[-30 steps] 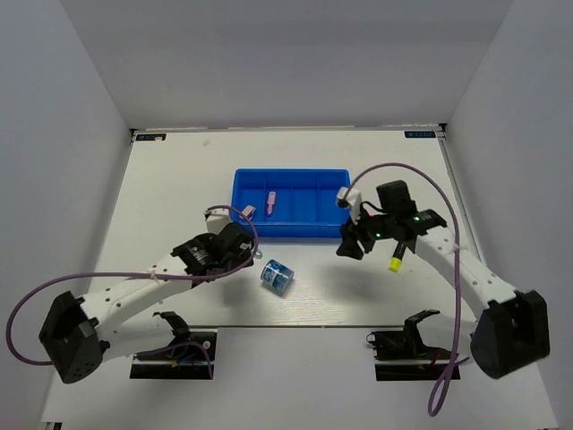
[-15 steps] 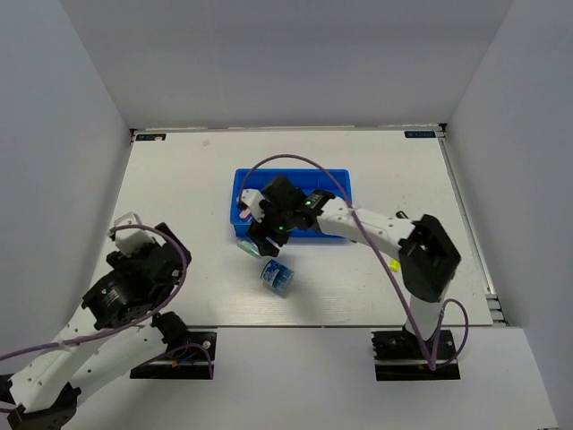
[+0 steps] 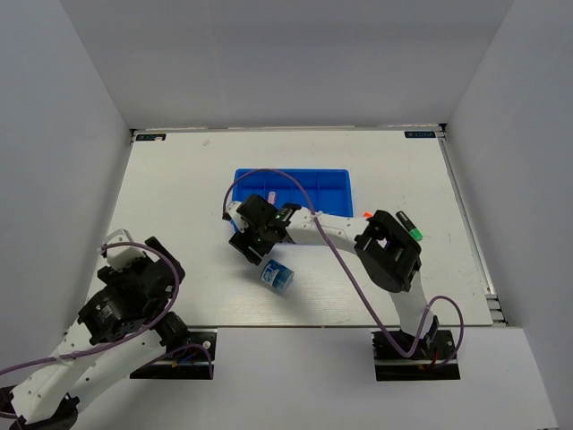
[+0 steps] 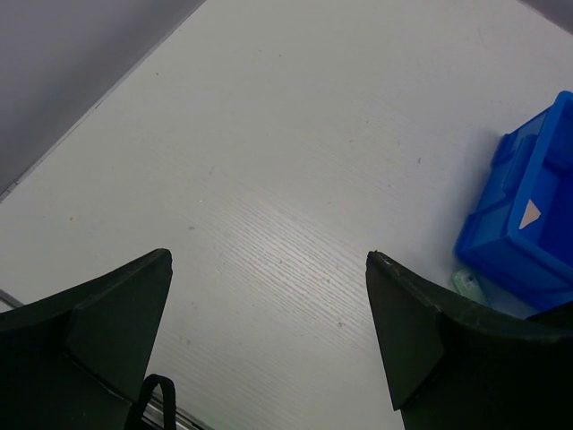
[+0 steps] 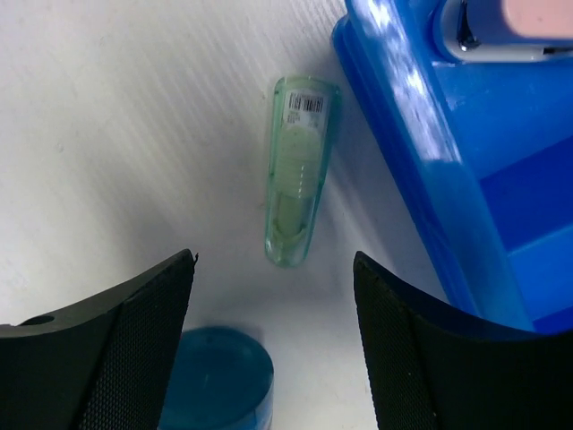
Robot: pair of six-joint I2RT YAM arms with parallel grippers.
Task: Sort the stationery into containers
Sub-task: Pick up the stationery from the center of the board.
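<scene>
The blue tray (image 3: 304,178) stands at mid table with a pink piece (image 3: 271,198) in a left compartment. My right gripper (image 3: 252,245) reaches across to the tray's front left corner and is open and empty. In the right wrist view it (image 5: 273,269) hangs over a clear mint piece (image 5: 296,170) lying on the table beside the tray wall (image 5: 421,170). The blue-clear tape roll (image 3: 277,278) (image 5: 215,381) lies just below it. A pink item (image 5: 537,13) lies in the tray. My left gripper (image 3: 148,255) (image 4: 269,269) is open and empty, pulled back at the near left.
A green-capped highlighter (image 3: 409,227) and an orange-capped one (image 3: 367,215) lie right of the tray, beside the right arm's elbow. The left wrist view shows bare table, the tray's corner (image 4: 528,206) and the mint piece (image 4: 466,285). Grey walls enclose the table.
The left arm pulled back from the tray's front to the near left. The right arm swung from the right side across to the tray's front left corner, over the mint piece.
</scene>
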